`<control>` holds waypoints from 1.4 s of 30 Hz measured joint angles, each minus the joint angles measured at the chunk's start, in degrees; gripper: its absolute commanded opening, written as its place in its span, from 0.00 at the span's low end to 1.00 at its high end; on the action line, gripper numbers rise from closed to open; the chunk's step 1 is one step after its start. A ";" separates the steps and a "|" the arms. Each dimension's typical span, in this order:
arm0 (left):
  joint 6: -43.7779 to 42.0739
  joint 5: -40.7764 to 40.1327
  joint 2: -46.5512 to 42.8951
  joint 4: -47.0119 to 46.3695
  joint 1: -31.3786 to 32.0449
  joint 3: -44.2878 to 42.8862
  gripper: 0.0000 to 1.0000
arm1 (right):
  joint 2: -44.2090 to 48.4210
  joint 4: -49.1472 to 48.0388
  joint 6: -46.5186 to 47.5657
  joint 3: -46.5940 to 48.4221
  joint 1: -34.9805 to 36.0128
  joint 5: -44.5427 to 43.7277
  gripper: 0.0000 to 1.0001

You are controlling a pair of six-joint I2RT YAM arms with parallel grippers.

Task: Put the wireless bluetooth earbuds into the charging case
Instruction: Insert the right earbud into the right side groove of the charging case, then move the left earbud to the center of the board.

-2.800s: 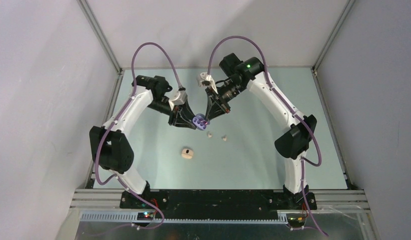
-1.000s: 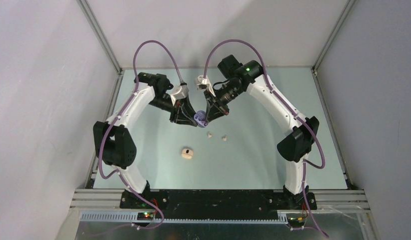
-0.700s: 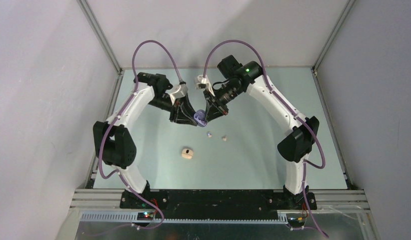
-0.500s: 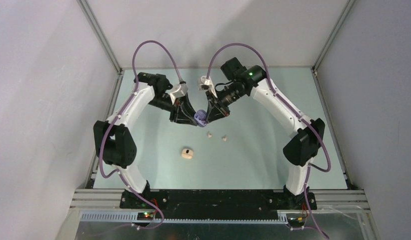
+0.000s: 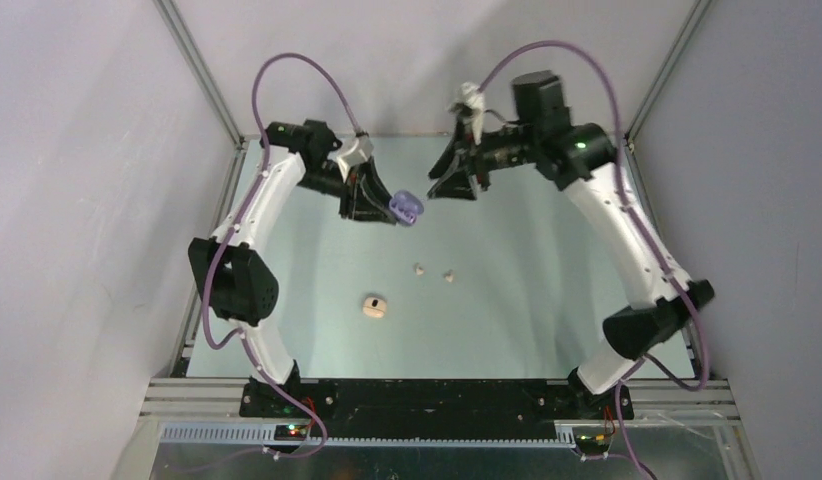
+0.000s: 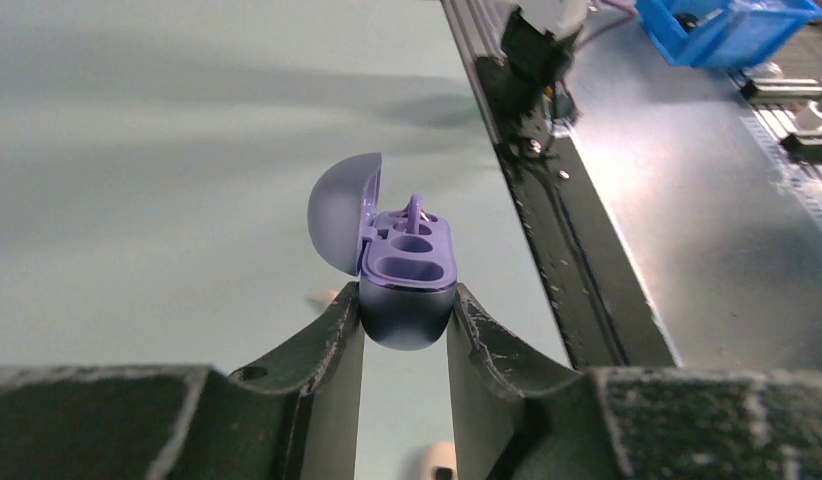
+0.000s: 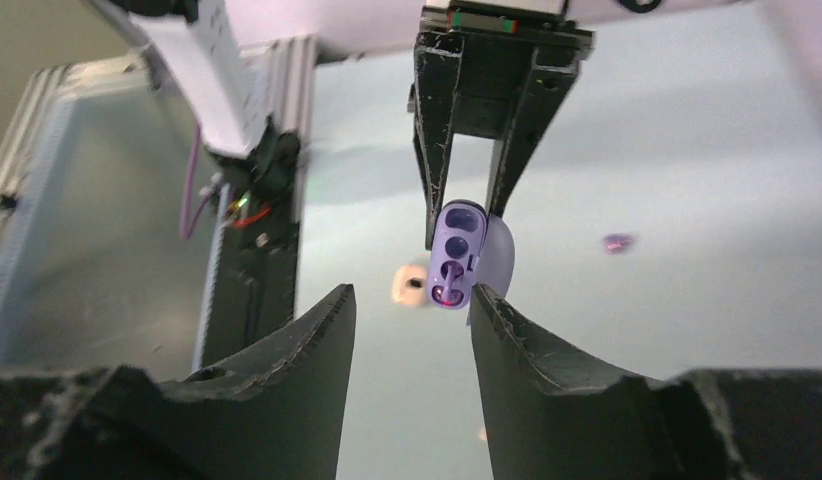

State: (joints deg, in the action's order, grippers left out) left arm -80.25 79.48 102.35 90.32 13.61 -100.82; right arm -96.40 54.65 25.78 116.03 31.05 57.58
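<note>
Lid [image 6: 339, 212] open, purple charging case [image 6: 409, 262] sits clamped in left claw [image 6: 405, 305]; right claw [image 7: 409, 295] stands parted, holding nothing.

Top external: high above and behind the arm bases, facing down and forward over the pale green table top [image 5: 507, 300]; far off, whole workspace in frame, bases at 6 o'clock.
Left wrist: just behind the left gripper [image 6: 405, 295], whose fingers rise from 6 o'clock; very near, facing the small open purple plastic charging case [image 6: 407, 270], table edge at 1 o'clock.
Right wrist: behind the right gripper [image 7: 409, 292], facing the left gripper at 12 o'clock, somewhat farther.
Shared: all three views show the case; the top view has it at 12 o'clock of centre.
</note>
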 measured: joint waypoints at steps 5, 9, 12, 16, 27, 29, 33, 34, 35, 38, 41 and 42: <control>9.11 0.68 6.60 -0.44 -1.07 -18.97 0.00 | 8.44 -13.11 -10.78 -4.31 -6.58 -2.75 0.55; 21.22 -0.31 8.83 -6.62 -2.25 -27.85 0.00 | 11.47 -20.24 -14.67 -9.27 -9.07 -9.27 0.55; 38.40 -3.72 5.11 -24.41 -2.71 -21.84 0.00 | 12.90 -24.44 -15.72 -15.76 -10.25 -14.53 0.58; 69.85 -9.46 -5.62 -63.14 -3.69 1.42 0.00 | 14.56 -29.03 -16.11 -25.70 -11.34 -19.74 0.56; 100.41 -18.01 -25.29 -105.92 -9.07 36.79 0.00 | 1.40 -38.27 -12.79 -33.64 -7.85 -23.52 0.41; 99.89 -19.45 -32.50 -105.35 -9.88 42.32 0.00 | -3.80 -38.71 -11.04 -33.20 -5.73 -24.22 0.37; 96.94 -20.94 -40.59 -100.89 -10.93 46.27 0.00 | -13.20 -37.79 -7.45 -29.55 -1.49 -25.79 0.27; 95.73 -21.35 -42.93 -98.95 -11.30 47.21 0.00 | -15.65 -37.13 -6.58 -27.54 -0.35 -26.16 0.26; 94.92 -21.73 -44.52 -97.61 -11.69 47.82 0.00 | -17.99 -36.74 -5.90 -25.24 0.66 -26.69 0.26; 93.59 -23.47 -47.74 -93.29 -14.05 49.24 0.00 | -23.98 -35.87 -5.33 -17.75 3.17 -28.83 0.33; 93.48 -25.57 -48.35 -90.01 -16.92 49.62 0.00 | -29.64 -36.13 -6.32 -9.90 5.11 -31.71 0.35; 93.48 -26.18 -48.37 -88.98 -17.88 49.62 0.00 | -31.32 -36.13 -7.04 -7.45 5.64 -32.79 0.36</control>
State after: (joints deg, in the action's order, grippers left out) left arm 13.23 53.30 53.98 1.34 -4.27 -51.20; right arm -127.72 18.52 18.74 108.57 36.69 24.80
